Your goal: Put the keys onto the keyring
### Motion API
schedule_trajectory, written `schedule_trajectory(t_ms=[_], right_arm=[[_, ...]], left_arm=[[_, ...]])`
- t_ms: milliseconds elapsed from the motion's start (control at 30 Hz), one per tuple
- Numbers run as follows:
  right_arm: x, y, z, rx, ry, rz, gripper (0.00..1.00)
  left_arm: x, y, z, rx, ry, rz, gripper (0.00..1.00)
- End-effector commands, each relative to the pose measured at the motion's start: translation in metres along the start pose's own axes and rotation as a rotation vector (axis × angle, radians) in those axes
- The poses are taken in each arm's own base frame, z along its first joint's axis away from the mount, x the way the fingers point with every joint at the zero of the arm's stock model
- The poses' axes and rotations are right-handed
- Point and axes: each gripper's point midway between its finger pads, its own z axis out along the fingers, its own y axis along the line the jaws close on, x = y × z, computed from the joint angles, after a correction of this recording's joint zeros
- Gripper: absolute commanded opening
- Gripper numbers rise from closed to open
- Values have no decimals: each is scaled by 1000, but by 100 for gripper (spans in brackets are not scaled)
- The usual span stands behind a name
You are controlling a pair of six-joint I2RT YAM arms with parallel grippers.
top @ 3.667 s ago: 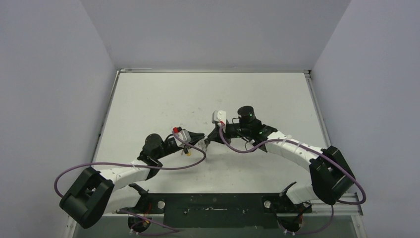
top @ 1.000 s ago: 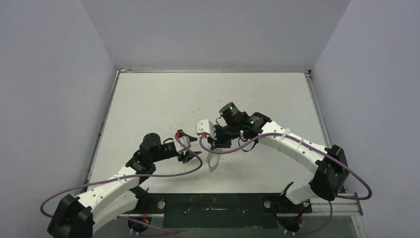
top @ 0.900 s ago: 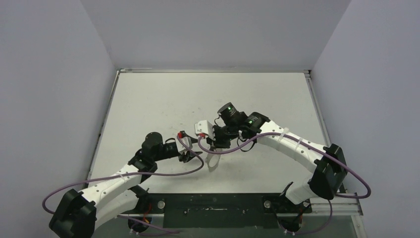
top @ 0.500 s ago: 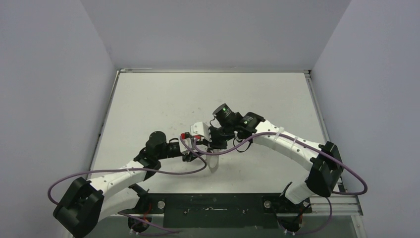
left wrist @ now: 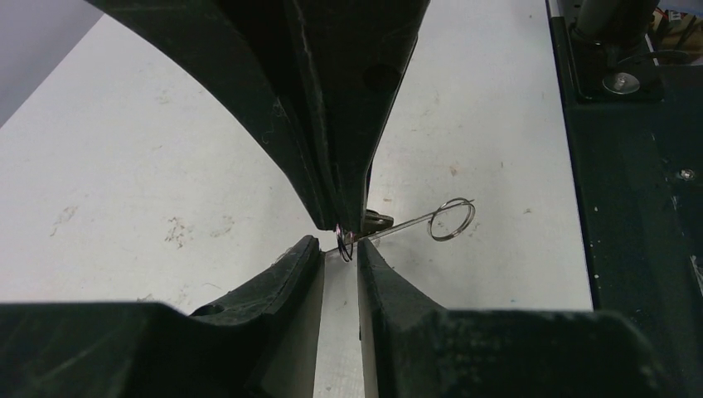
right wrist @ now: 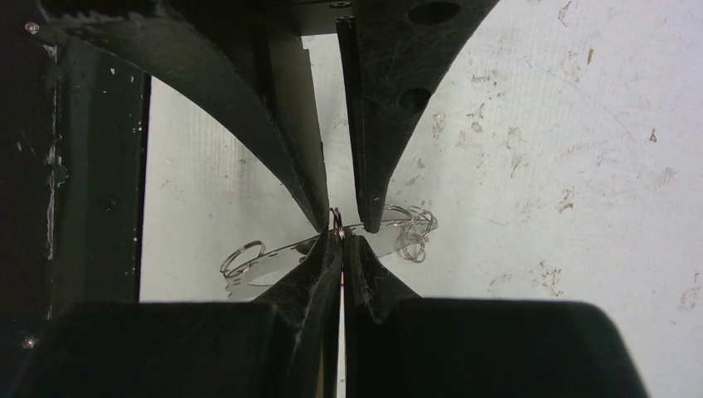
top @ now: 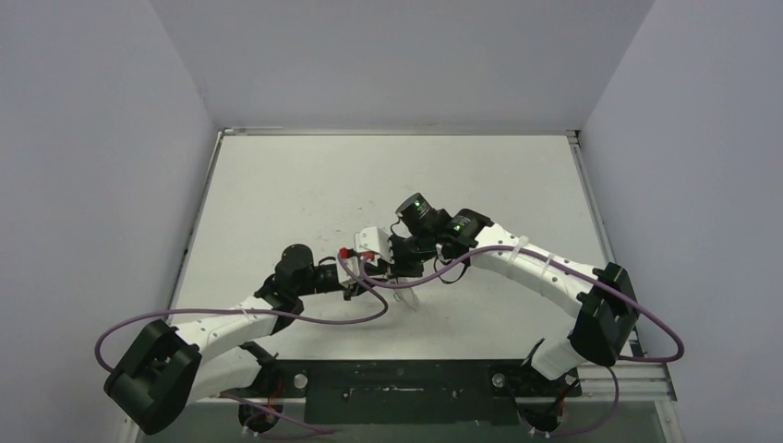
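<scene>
The keyring (right wrist: 273, 253) is a thin silvery loop with small rings bunched at one end (right wrist: 412, 232). My right gripper (right wrist: 341, 236) is shut on it, pinching a small ring at its tips. In the left wrist view the wire runs out to an end ring (left wrist: 453, 220). My left gripper (left wrist: 338, 245) faces the right one tip to tip, its jaws a narrow gap apart on either side of that pinched ring. From above, both grippers (top: 379, 280) meet at mid-table, with the keyring (top: 409, 297) just right of them. The keys are hidden.
Purple cables loop from both wrists over the table (top: 277, 185) near the meeting point (top: 369, 309). The black base rail (top: 397, 388) runs along the near edge. Grey walls (top: 92, 185) close in the left, right and back sides.
My left gripper has come right up to the right gripper's tips and its jaws have narrowed. The keyring has swung from hanging down to lying more level, out to the right.
</scene>
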Motion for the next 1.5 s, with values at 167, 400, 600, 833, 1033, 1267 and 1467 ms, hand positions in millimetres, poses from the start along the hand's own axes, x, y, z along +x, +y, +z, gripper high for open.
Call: schedule_trajectory(t_ms=[167, 400, 600, 833, 1033, 1267, 1467], right_arm=[[-22, -6, -1, 16, -79, -33, 0], [-17, -8, 1, 14, -74, -25, 0], [-25, -22, -12, 45, -221, 32, 35], [-29, -35, -34, 98, -423, 77, 44], [-29, -26, -30, 64, -462, 70, 40], [-32, -28, -28, 54, -474, 66, 31], [-29, -29, -24, 42, -462, 75, 10]], left_arm=[[-30, 13, 10, -21, -79, -6, 10], [-31, 15, 8, -44, -85, -23, 0], [-32, 17, 1, -92, -98, -18, 0], [-43, 24, -9, -183, -204, 58, 0], [-56, 21, -14, -186, -280, 120, 0], [-61, 19, -14, -175, -304, 139, 0], [-61, 18, -15, -176, -303, 142, 0]])
